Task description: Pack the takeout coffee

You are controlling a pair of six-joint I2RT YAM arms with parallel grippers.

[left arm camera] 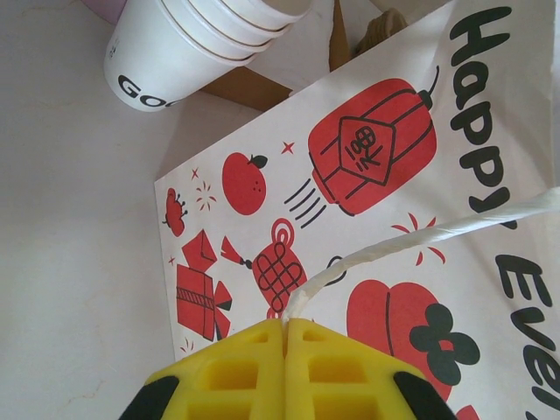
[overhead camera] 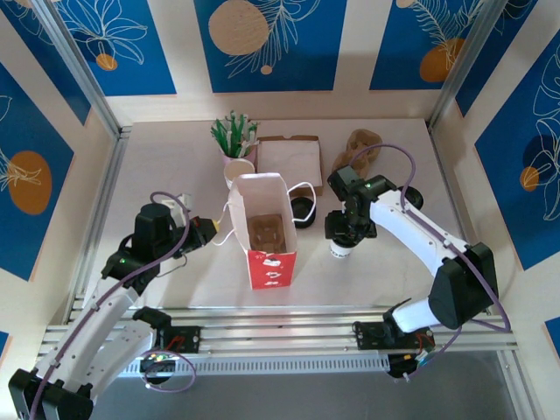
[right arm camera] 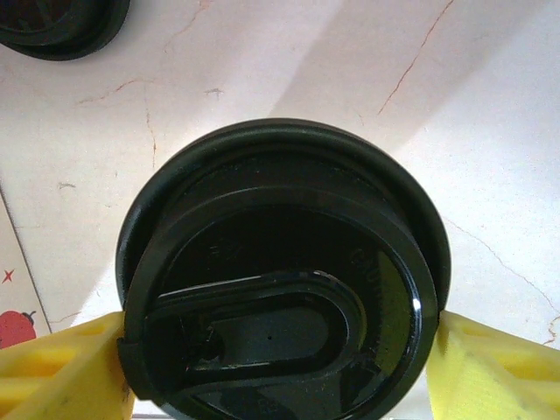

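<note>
The right gripper (right arm camera: 280,354) straddles the takeout coffee (right arm camera: 280,271). The cup's black lid sits between the two yellow fingers (right arm camera: 61,372), one at each side of its rim. The lid hides the place where the fingers would meet the cup wall, so it cannot be told whether the jaws press the cup or stand just clear of it. Ahead of these jaws and to their left lies a second black lid (right arm camera: 52,26), apart from the cup. Further left stands the red-and-white paper bag (overhead camera: 265,254), upright and open, with a brown cup carrier (overhead camera: 267,229) inside.

The left gripper (left arm camera: 286,328) has its jaws closed flat together on the bag's cord handle (left arm camera: 420,236). The cord runs up and to the right from the jaws across the printed side of the bag. Ahead of the jaws and to their left is a stack of lidless white cups (left arm camera: 184,44), near the bag's far corner. Beyond that are a potted plant (overhead camera: 234,136), a flat brown box (overhead camera: 289,157) and another brown cup carrier.

The table (overhead camera: 175,289) is pale with fine vein lines. Cream walls carry blue panels with white leaf outlines and orange discs.
</note>
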